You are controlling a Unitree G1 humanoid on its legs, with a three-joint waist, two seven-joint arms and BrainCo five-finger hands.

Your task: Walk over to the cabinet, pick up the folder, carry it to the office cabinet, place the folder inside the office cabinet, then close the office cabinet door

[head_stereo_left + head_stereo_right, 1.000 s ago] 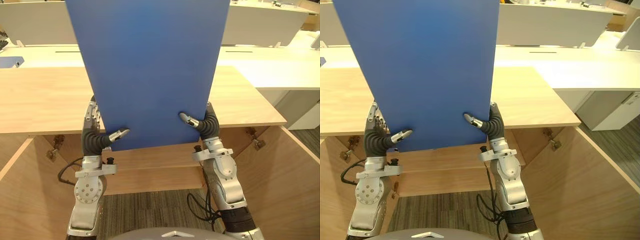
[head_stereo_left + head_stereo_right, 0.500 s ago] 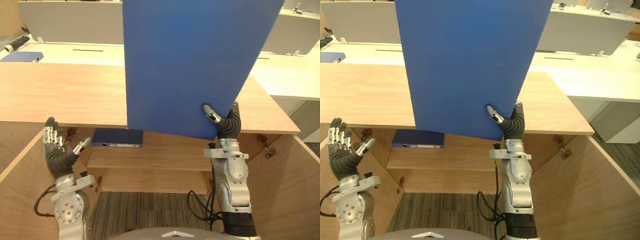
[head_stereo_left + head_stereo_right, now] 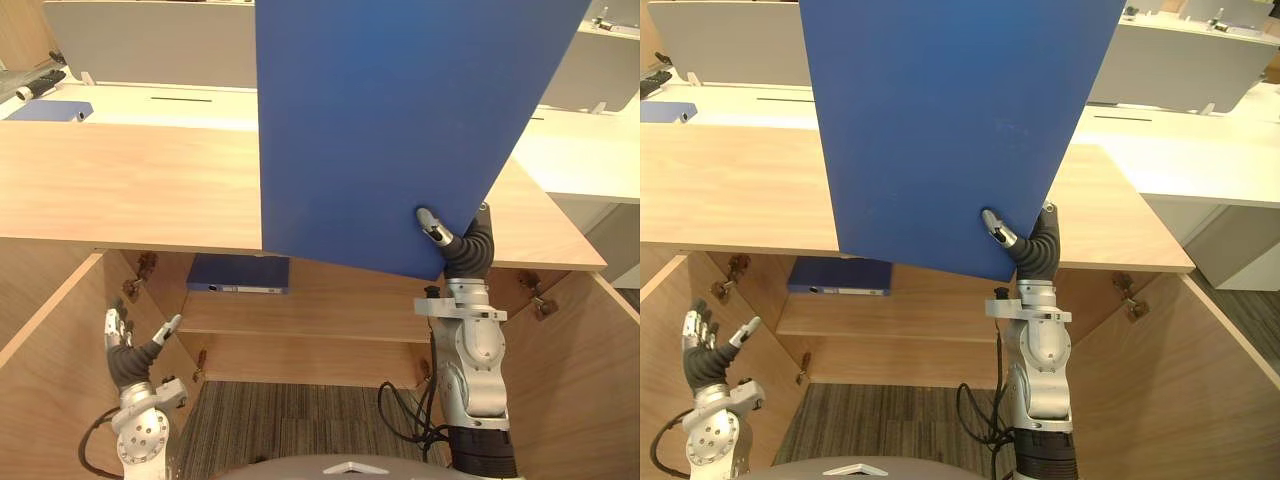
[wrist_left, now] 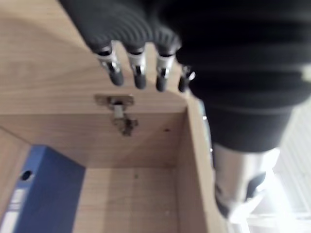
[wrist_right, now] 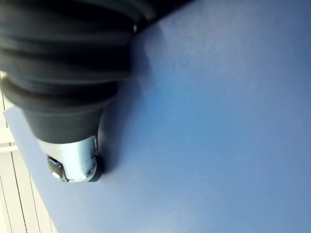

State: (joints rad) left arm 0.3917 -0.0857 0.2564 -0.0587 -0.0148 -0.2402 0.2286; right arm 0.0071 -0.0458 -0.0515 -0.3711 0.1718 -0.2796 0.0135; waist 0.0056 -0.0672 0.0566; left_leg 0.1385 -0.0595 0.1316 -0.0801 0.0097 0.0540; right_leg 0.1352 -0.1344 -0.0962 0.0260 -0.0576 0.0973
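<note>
folder (image 3: 400, 120) above office cabinet (image 3: 120, 185): we judge it stiff, light, slick | right hand (image 3: 462, 250) pinches its lower corner | left hand (image 3: 128, 350) loose-fingered, empty, low before office cabinet | we'd grip both edges

Two robot hands (image 3: 128, 352) (image 3: 468, 250) — one folder (image 3: 400, 130), one shelved binder (image 3: 238, 272)

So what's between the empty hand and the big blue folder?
In the left eye view, another blue binder lying on the cabinet shelf shows between the left hand and the folder.
</note>
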